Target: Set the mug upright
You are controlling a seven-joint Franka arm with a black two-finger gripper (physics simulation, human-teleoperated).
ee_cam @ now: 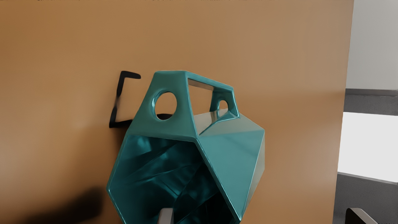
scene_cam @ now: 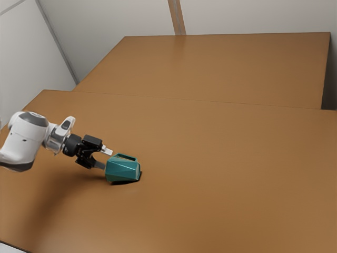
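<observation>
The teal faceted mug [scene_cam: 122, 168] lies on its side on the table, its mouth facing the gripper and its base toward the exterior view's right. The black gripper [scene_cam: 106, 158] is at the mug's mouth, its fingers wide apart. In the wrist view the mug [ee_cam: 230, 155] shows its dark hollow and its angular handle with round holes. One fingertip of the gripper [ee_cam: 259, 216] overlaps the mouth opening, while the other stands outside the mug's wall. Whether the first finger touches the inside is unclear.
The brown table [scene_cam: 221, 174] extends around the mug, with a second brown surface [scene_cam: 210, 68] behind it. Pale walls [scene_cam: 105, 31] stand at the back. In the wrist view, the table's edge runs beyond the outer finger's side.
</observation>
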